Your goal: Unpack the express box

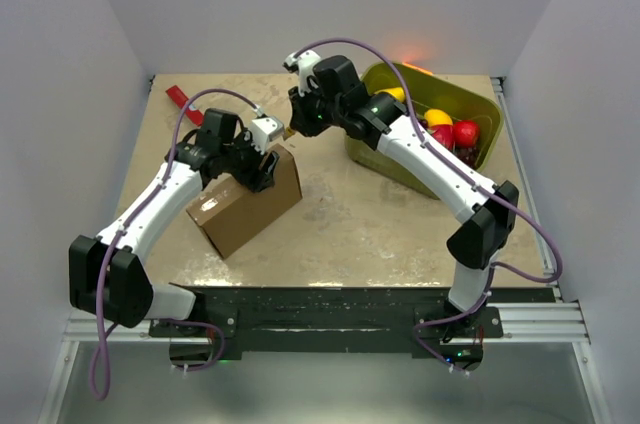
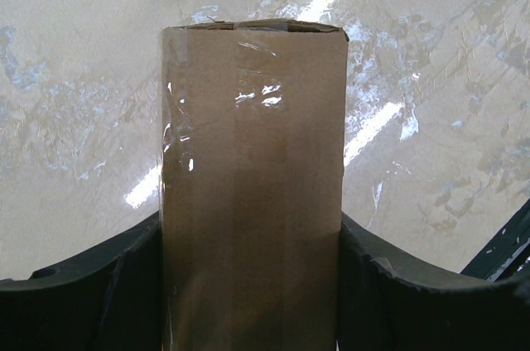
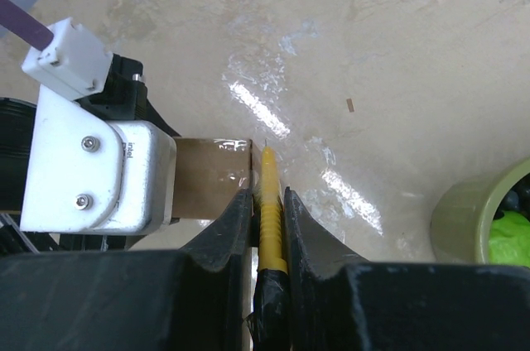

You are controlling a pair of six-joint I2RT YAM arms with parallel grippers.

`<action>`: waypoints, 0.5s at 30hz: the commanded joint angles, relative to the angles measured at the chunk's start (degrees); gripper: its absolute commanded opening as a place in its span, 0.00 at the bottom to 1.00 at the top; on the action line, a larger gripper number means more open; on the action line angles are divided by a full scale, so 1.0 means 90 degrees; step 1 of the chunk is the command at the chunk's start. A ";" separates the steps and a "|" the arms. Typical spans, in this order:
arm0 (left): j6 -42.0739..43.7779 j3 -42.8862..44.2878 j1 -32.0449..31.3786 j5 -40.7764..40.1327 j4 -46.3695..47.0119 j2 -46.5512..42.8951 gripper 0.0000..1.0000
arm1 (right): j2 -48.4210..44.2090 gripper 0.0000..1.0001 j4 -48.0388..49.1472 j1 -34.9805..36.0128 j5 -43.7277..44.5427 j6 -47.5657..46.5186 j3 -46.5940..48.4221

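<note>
In my left wrist view the left gripper (image 2: 251,235) clamps the express box (image 2: 252,119); the right wrist view shows me the right gripper (image 3: 267,195) pinching a yellow tool (image 3: 270,173).

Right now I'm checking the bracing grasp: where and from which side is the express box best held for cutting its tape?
Probably across its narrow width, on the two long side walls, coming from above, as the left end effector does. The express box has flat parallel walls, and this leaves its taped face uncovered for the yellow cutter in the right end effector.
</note>
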 commanded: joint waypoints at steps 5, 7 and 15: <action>0.0106 -0.0134 0.0049 0.0045 0.0061 -0.0202 0.54 | 0.0051 0.00 0.0073 -0.0012 -0.0247 0.0102 0.0335; 0.0096 -0.0134 0.0049 0.0045 0.0071 -0.0202 0.54 | 0.0051 0.00 0.0063 -0.0003 -0.0286 0.0092 0.0258; 0.0096 -0.0134 0.0049 0.0036 0.0081 -0.0192 0.54 | 0.0041 0.00 -0.0025 -0.0002 -0.0442 0.0141 0.0199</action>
